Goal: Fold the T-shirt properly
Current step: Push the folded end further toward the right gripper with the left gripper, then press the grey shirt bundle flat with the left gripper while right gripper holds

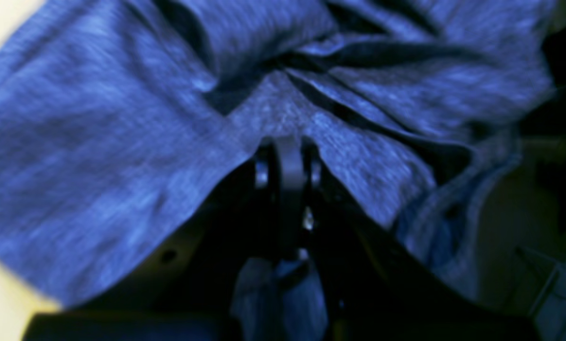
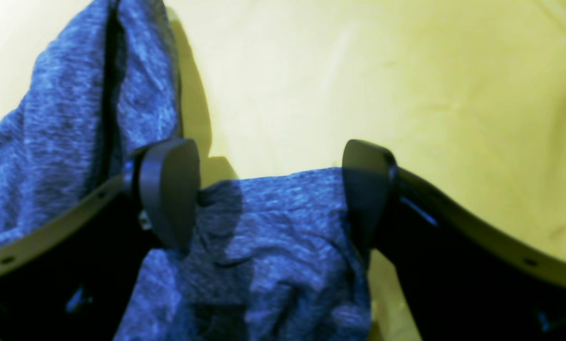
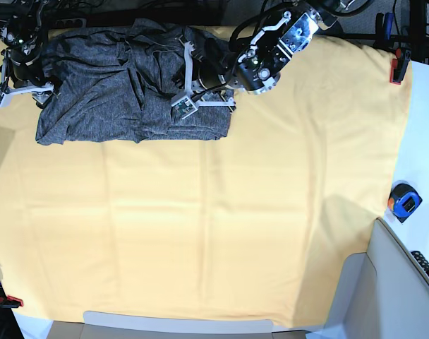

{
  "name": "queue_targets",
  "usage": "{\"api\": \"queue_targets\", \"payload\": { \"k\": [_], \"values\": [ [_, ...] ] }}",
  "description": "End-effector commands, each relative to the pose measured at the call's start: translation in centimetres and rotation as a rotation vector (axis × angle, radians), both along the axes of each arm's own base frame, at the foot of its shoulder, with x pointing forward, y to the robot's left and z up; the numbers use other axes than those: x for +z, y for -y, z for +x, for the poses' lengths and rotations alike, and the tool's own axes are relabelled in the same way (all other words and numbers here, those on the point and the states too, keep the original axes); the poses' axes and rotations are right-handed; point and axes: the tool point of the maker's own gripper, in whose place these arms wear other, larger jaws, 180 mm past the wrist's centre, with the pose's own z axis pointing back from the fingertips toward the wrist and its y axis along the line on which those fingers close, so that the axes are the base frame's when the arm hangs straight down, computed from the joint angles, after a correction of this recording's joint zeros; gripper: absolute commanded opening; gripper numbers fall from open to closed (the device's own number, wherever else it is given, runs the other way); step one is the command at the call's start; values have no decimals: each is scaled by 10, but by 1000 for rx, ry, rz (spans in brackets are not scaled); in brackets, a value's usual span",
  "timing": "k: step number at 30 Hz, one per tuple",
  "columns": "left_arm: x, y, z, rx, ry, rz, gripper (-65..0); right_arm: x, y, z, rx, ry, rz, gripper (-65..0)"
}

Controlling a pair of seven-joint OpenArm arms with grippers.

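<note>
Base view is showing one T-shirt (image 3: 123,92), heather-grey and bunched, lying at the far left corner of the yellow-orange cloth sheet (image 3: 236,233) that is covering the tabletop. Two arms are working it. One left gripper (image 3: 180,102) is hovering over the shirt's right part near the far edge; left wrist view is showing its jaws pressed fully together, holding no fabric, with the shirt's folds lying beneath them. One right gripper (image 3: 17,88) is at the shirt's left end, by the sheet's far left corner. Right wrist view is showing its two pads (image 2: 169,189) standing wide apart, a flap of the shirt (image 2: 273,227) lying beneath them over the sheet; the pads are hovering well above the flap, not clamping it. A second fold of the shirt is rising at the left of that view. Off the sheet at the right edge: one tape measure (image 3: 403,201), blue and orange. Two red clamps are showing, one at the far right (image 3: 398,70), one at the near left corner (image 3: 8,301).
</note>
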Motion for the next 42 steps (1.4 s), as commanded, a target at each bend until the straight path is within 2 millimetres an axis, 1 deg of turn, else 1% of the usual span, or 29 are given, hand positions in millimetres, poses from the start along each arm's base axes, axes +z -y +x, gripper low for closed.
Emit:
{"api": "queue_targets", "payload": {
  "k": [1,4,6,8,9,11,13,17,20,23,27,31,33,35,38,40,42],
  "values": [
    [11,8,14,5,44,-32,-650,13,6,8,9,38,-38,-185],
    [8,9,21,4,47,-20,-650,13,6,7,9,36,-38,-185],
    [16,16,29,6,70,-45,-650,13,5,7,10,36,-38,-185],
    [17,20,29,6,69,-52,-650,13,5,6,10,35,-38,-185],
    [20,21,33,7,81,-57,-650,13,5,6,10,35,-38,-185],
    [27,31,36,5,88,-79,-650,12,5,5,10,32,-38,-185],
    [23,33,36,7,73,-79,-650,11,5,4,10,29,-38,-185],
    [21,53,33,12,48,-121,-650,11,5,4,10,29,-38,-185],
    [18,68,26,-11,56,-156,-650,11,5,4,10,29,-38,-185],
    [23,87,24,-14,69,-225,-650,11,5,4,10,29,-38,-185],
    [41,103,34,25,121,-344,-650,11,5,4,10,29,-38,-185],
    [67,108,47,72,204,-471,-650,11,5,4,10,29,-38,-185],
    [82,108,51,81,244,-522,-650,12,6,4,7,29,-40,-185],
    [85,98,53,74,271,-513,-650,13,7,4,5,31,-41,-185],
    [85,77,55,66,313,-481,-650,14,9,4,5,33,-44,-185],
    [79,56,56,54,340,-436,-650,15,11,5,8,32,-51,-183],
    [78,40,56,44,361,-408,-650,21,16,8,26,33,-76,-181]
  ]
}}
